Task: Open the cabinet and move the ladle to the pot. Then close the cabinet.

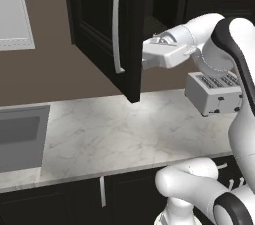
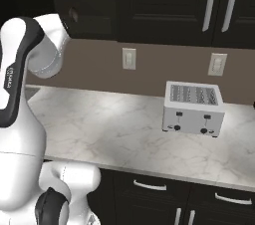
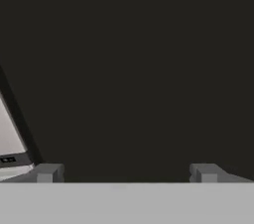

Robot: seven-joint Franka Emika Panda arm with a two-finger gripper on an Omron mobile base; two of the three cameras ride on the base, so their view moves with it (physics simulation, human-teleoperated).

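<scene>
The black upper cabinet's door [image 1: 99, 25] stands swung open toward me, its long silver bar handle [image 1: 117, 25] on the outer face. My white hand [image 1: 162, 52] reaches in just behind the door's free edge, so the fingertips are hidden there. In the hand view my gripper [image 3: 126, 172] is open, its two grey fingertips [image 3: 47, 172] far apart with nothing between them, facing a flat black surface [image 3: 129, 69] close ahead. The ladle and the pot are out of view.
A white toaster [image 1: 214, 92] [image 2: 193, 107] stands on the marble counter [image 1: 114, 134] below my forearm. A sink [image 1: 20, 139] lies at the counter's left end. More black upper cabinets with silver handles [image 2: 211, 0] hang to the right, above two wall outlets [image 2: 129, 58].
</scene>
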